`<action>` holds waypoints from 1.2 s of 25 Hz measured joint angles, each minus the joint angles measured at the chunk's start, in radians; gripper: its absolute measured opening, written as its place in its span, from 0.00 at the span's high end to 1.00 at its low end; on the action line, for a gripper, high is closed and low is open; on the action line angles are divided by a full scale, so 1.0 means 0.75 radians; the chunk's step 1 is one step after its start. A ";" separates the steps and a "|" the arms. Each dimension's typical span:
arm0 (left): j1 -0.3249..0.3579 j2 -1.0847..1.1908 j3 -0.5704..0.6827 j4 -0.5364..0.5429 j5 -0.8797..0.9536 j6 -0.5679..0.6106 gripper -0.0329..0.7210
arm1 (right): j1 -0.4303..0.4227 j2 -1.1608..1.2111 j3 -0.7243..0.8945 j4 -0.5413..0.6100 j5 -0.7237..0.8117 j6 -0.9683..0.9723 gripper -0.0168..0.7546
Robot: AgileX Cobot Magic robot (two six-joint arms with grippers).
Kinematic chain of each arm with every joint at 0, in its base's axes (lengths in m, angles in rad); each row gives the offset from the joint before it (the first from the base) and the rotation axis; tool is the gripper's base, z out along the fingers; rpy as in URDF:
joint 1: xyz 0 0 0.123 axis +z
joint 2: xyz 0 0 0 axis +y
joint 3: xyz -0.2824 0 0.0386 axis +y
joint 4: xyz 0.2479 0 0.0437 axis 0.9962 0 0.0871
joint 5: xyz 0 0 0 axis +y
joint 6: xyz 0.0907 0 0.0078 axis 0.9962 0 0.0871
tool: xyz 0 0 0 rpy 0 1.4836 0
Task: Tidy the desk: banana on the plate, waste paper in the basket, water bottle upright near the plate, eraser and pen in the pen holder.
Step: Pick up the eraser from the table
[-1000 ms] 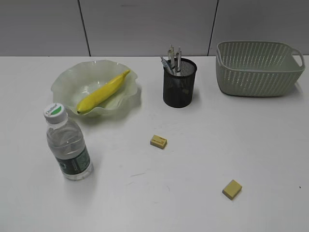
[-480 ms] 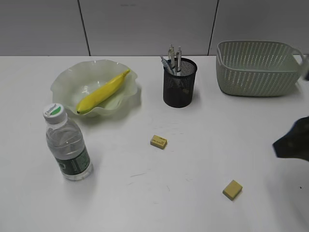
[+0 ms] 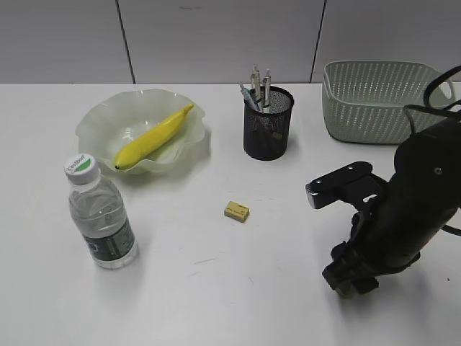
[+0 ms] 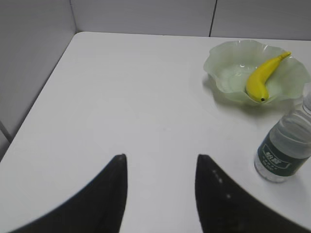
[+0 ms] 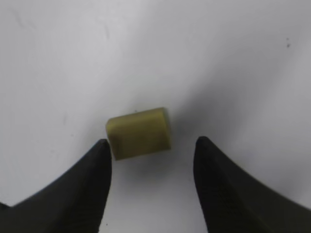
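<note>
The right gripper (image 5: 150, 148) has just swung in over the near eraser (image 5: 139, 132), jaws spread, nothing gripped, so its pickup for the pen holder (image 3: 268, 124) looks imminent.

The black right arm (image 3: 403, 216) hides the second small yellow block eraser (image 5: 139, 132) in the exterior view (the clear plastic water bottle (image 4: 286, 145) is cropped at the left wrist view's edge).

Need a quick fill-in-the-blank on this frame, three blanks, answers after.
1. The ripe yellow banana lies in the pale green ruffled ____.
2. The clear plastic water bottle stands ____.
3. The right tool has its fingers either side of a yellowish ____, not gripping it.

Answers: plate; upright; eraser
</note>
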 joint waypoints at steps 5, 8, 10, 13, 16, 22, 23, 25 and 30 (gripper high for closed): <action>0.002 0.000 0.000 0.000 -0.001 0.000 0.52 | 0.003 0.036 -0.001 -0.014 -0.083 -0.005 0.37; 0.002 0.000 0.000 0.000 -0.001 0.000 0.53 | 0.003 0.044 -0.010 -0.014 -0.130 -0.040 0.35; 0.002 0.000 0.000 0.000 -0.001 0.000 0.54 | 0.003 0.058 -0.011 -0.012 -0.137 -0.053 0.31; 0.002 0.000 0.000 0.000 -0.001 0.000 0.54 | 0.003 0.076 -0.011 0.000 -0.137 -0.058 0.29; 0.002 0.000 0.000 0.000 -0.001 0.000 0.55 | 0.003 0.080 -0.011 0.013 -0.136 -0.060 0.30; 0.002 0.000 0.000 0.000 -0.001 0.000 0.55 | 0.003 0.080 -0.011 0.052 -0.125 -0.062 0.44; 0.002 0.000 0.000 0.000 -0.001 0.000 0.55 | 0.003 0.080 -0.011 0.053 -0.124 -0.062 0.48; 0.002 0.000 0.000 0.000 -0.001 0.000 0.55 | 0.003 0.080 -0.011 0.053 -0.121 -0.062 0.56; 0.002 0.000 0.000 0.000 -0.001 0.000 0.55 | 0.003 0.077 -0.012 0.053 -0.125 -0.064 0.58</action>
